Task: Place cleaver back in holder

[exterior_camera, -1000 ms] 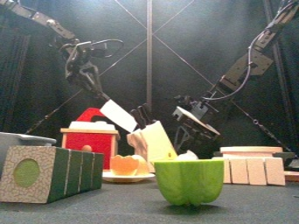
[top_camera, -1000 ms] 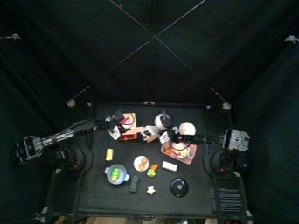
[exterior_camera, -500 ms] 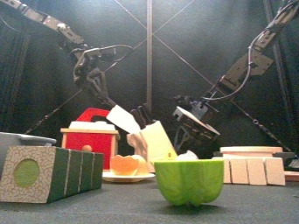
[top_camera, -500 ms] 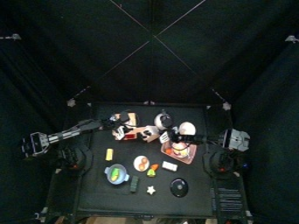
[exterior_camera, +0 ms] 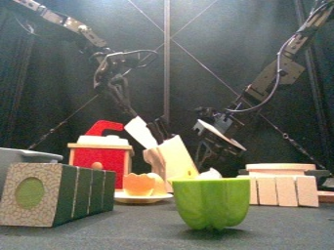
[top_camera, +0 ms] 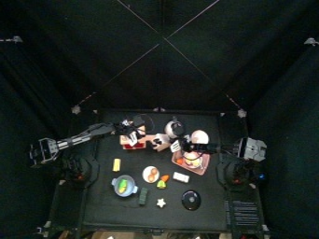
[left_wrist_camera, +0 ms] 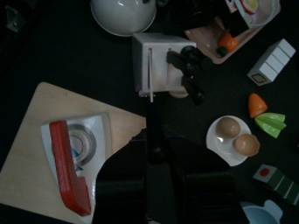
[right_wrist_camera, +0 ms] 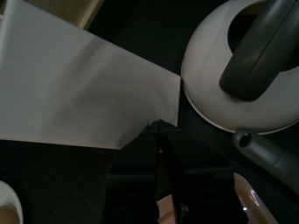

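The cleaver (exterior_camera: 140, 132) hangs blade-down from the left gripper (exterior_camera: 127, 109), whose jaws stand partly closed on its handle, just above the holder (exterior_camera: 171, 158) near the middle of the table's back edge. It looks like a stiff, light toy with a broad flat blade that could swing in the grip; holding the handle keeps the blade free for the slot. The right gripper (right_wrist_camera: 160, 133) waits beside the holder, jaws drawn nearly together.

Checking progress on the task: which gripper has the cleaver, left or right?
The left gripper: the cleaver hangs blade-down from its jaws. The right gripper pinches the knife holder instead.
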Action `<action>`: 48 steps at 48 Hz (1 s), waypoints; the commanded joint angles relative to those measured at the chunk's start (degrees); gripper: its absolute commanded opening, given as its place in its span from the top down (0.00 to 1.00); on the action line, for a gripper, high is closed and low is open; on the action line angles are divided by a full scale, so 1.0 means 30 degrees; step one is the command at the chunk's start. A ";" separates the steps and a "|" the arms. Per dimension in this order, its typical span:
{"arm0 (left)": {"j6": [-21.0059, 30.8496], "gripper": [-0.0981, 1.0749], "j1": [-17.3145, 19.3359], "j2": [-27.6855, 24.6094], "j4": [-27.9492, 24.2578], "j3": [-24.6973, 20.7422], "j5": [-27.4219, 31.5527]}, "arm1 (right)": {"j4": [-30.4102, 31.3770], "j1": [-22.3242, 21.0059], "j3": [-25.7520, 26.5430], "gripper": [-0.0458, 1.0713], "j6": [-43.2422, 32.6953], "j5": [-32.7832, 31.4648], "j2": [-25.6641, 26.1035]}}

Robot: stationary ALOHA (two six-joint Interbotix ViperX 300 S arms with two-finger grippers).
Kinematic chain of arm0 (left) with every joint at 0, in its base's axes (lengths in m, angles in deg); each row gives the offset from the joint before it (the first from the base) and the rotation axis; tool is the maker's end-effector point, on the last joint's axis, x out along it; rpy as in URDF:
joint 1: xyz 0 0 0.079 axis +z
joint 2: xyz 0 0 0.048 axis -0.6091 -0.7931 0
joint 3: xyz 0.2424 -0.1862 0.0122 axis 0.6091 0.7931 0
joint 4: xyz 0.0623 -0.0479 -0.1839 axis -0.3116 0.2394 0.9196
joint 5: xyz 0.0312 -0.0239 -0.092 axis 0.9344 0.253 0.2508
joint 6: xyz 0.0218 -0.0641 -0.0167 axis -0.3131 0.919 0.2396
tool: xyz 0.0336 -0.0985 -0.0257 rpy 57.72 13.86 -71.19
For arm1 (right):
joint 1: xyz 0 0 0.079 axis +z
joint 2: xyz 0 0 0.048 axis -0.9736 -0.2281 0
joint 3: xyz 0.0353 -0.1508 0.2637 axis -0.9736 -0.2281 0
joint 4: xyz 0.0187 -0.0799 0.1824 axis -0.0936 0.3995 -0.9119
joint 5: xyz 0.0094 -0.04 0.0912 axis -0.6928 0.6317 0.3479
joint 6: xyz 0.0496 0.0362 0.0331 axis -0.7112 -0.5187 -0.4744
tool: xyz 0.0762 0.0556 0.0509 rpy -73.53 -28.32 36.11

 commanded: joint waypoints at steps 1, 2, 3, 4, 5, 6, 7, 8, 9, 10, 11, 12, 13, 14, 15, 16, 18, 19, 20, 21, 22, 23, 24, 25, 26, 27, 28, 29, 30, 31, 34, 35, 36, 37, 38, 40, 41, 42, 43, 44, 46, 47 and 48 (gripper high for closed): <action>0.0029 0.54 0.0059 -0.0469 -0.0029 -0.0908 -0.0029 | 0.0029 0.0088 0.0205 0.62 0.0000 0.0029 0.0234; 0.0029 0.54 0.0059 -0.0586 -0.0029 -0.1025 -0.0029 | 0.0029 0.0088 0.0234 0.62 0.0000 0.0029 0.0264; 0.0059 0.54 0.0059 -0.0703 -0.0029 -0.1143 0.0000 | 0.0029 0.0088 0.0205 0.62 0.0000 0.0059 0.0264; 0.0059 0.54 0.0059 -0.0762 -0.0029 -0.1172 -0.0029 | 0.0029 0.0088 0.0234 0.62 0.0000 0.0029 0.0264; 0.0059 0.54 0.0059 -0.0820 -0.0029 -0.1230 0.0000 | 0.0029 0.0088 0.0205 0.62 0.0000 0.0029 0.0264; 0.0059 0.54 0.0059 -0.0879 -0.0029 -0.1289 0.0000 | 0.0029 0.0088 0.0234 0.62 0.0000 0.0029 0.0234; 0.0029 0.54 0.0059 -0.0938 -0.0029 -0.1318 -0.0029 | 0.0029 0.0117 0.0234 0.62 0.0000 0.0029 0.0264; 0.0029 0.54 0.0059 -0.0967 -0.0029 -0.1348 -0.0088 | 0.0029 0.0088 0.0234 0.62 0.0000 0.0059 0.0264; 0.0059 0.54 0.0059 -0.1025 -0.0029 -0.1406 -0.0117 | 0.0029 0.0117 0.0234 0.62 0.0000 0.0059 0.0264; 0.0059 0.54 0.0059 -0.1084 -0.0029 -0.1436 -0.0146 | 0.0029 0.0088 0.0234 0.62 0.0000 0.0029 0.0234; 0.0029 0.54 0.0059 -0.1143 0.0000 -0.1494 -0.0176 | 0.0029 0.0117 0.0234 0.62 0.0000 0.0029 0.0234; 0.0029 0.54 0.0088 -0.1201 0.0000 -0.1523 -0.0234 | 0.0029 0.0117 0.0234 0.62 0.0000 0.0029 0.0234; 0.0029 0.54 0.0059 -0.1289 -0.0029 -0.1582 -0.0293 | 0.0029 0.0088 0.0234 0.62 0.0000 0.0059 0.0264; 0.0029 0.54 0.0059 -0.1406 0.0000 -0.1641 -0.0381 | 0.0059 0.0088 0.0234 0.62 0.0000 0.0029 0.0234; 0.0029 0.54 0.0059 -0.1436 -0.0029 -0.1641 -0.0381 | 0.0029 0.0088 0.0234 0.62 0.0000 0.0029 0.0234; 0.0029 0.54 0.0088 -0.1553 0.0000 -0.1670 -0.0469 | 0.0029 0.0117 0.0234 0.62 0.0000 0.0059 0.0234; 0.0029 0.54 0.0059 -0.1699 0.0000 -0.1699 -0.0586 | 0.0029 0.0117 0.0234 0.62 0.0000 0.0059 0.0234; 0.0029 0.54 0.0059 -0.1816 0.0000 -0.1699 -0.0674 | 0.0029 0.0117 0.0234 0.62 0.0000 0.0059 0.0205; 0.0059 0.54 0.0059 -0.1904 0.0000 -0.1729 -0.0762 | 0.0029 0.0117 0.0234 0.62 0.0000 0.0059 0.0176; 0.0059 0.54 0.0059 -0.2021 0.0000 -0.1758 -0.0820 | 0.0029 0.0117 0.0264 0.62 0.0000 0.0059 0.0176; 0.0059 0.53 0.0059 -0.2109 0.0000 -0.1787 -0.0938 | 0.0029 0.0117 0.0264 0.62 0.0000 0.0059 0.0176; 0.0088 0.53 0.0059 -0.2227 0.0000 -0.1816 -0.1025 | 0.0029 0.0117 0.0264 0.62 0.0000 0.0059 0.0146; 0.0088 0.53 0.0088 -0.2314 0.0000 -0.1846 -0.1143 | 0.0029 0.0117 0.0293 0.62 0.0000 0.0088 0.0117; 0.0088 0.52 0.0059 -0.2432 0.0000 -0.1875 -0.1201 | 0.0029 0.0117 0.0293 0.62 0.0000 0.0088 0.0088; 0.0088 0.52 0.0059 -0.2578 0.0000 -0.1934 -0.1348 | 0.0029 0.0117 0.0293 0.62 0.0000 0.0088 0.0088; 0.0088 0.52 0.0059 -0.2666 0.0000 -0.1992 -0.1406 | 0.0059 0.0117 0.0322 0.62 0.0000 0.0088 0.0088; 0.0088 0.51 0.0059 -0.2754 0.0000 -0.2051 -0.1406 | 0.0029 0.0117 0.0322 0.62 0.0000 0.0117 0.0059; 0.0088 0.51 0.0059 -0.2871 0.0000 -0.2109 -0.1406 | 0.0029 0.0117 0.0322 0.62 0.0000 0.0117 0.0059; 0.0088 0.50 0.0059 -0.2930 0.0000 -0.2168 -0.1465 | 0.0029 0.0117 0.0352 0.62 0.0000 0.0117 0.0059; 0.0088 0.50 0.0059 -0.3018 0.0000 -0.2227 -0.1465 | 0.0029 0.0117 0.0322 0.62 0.0000 0.0117 0.0059; 0.0088 0.47 0.0029 -0.3193 0.0000 -0.2373 -0.1465 | 0.0029 0.0117 0.0322 0.62 0.0000 0.0117 0.0059; 0.0088 0.46 0.0029 -0.3252 0.0000 -0.2432 -0.1436 | 0.0029 0.0117 0.0322 0.62 0.0000 0.0117 0.0059; 0.0088 0.45 0.0029 -0.3311 0.0000 -0.2490 -0.1465 | 0.0029 0.0117 0.0322 0.62 0.0000 0.0117 0.0059; 0.0088 0.43 0.0000 -0.3340 0.0000 -0.2490 -0.1465 | 0.0029 0.0117 0.0322 0.62 0.0000 0.0117 0.0059; 0.0088 0.42 0.0000 -0.3369 0.0000 -0.2520 -0.1465 | 0.0029 0.0117 0.0322 0.62 0.0000 0.0117 0.0059; 0.0059 0.40 0.0000 -0.3398 0.0000 -0.2520 -0.1494 | 0.0029 0.0117 0.0322 0.62 0.0000 0.0117 0.0059; 0.0088 0.38 -0.0029 -0.3398 0.0000 -0.2520 -0.1494 | 0.0059 0.0117 0.0352 0.62 0.0000 0.0117 0.0059; 0.0088 0.37 -0.0029 -0.3398 0.0000 -0.2520 -0.1523 | 0.0029 0.0117 0.0352 0.62 0.0000 0.0117 0.0059; 0.0088 0.35 -0.0029 -0.3398 0.0000 -0.2520 -0.1523 | 0.0029 0.0117 0.0322 0.62 0.0000 0.0117 0.0059; 0.0117 0.34 -0.0029 -0.3369 0.0000 -0.2520 -0.1553 | 0.0029 0.0117 0.0322 0.62 0.0000 0.0117 0.0059; 0.0146 0.30 0.0000 -0.3398 0.0000 -0.2490 -0.1670 | 0.0029 0.0117 0.0352 0.62 0.0000 0.0117 0.0059; 0.0117 0.28 -0.0029 -0.3369 0.0000 -0.2461 -0.1699 | 0.0029 0.0117 0.0322 0.62 0.0000 0.0117 0.0059; 0.0117 0.27 -0.0029 -0.3369 0.0000 -0.2461 -0.1729 | 0.0029 0.0117 0.0352 0.62 0.0000 0.0117 0.0059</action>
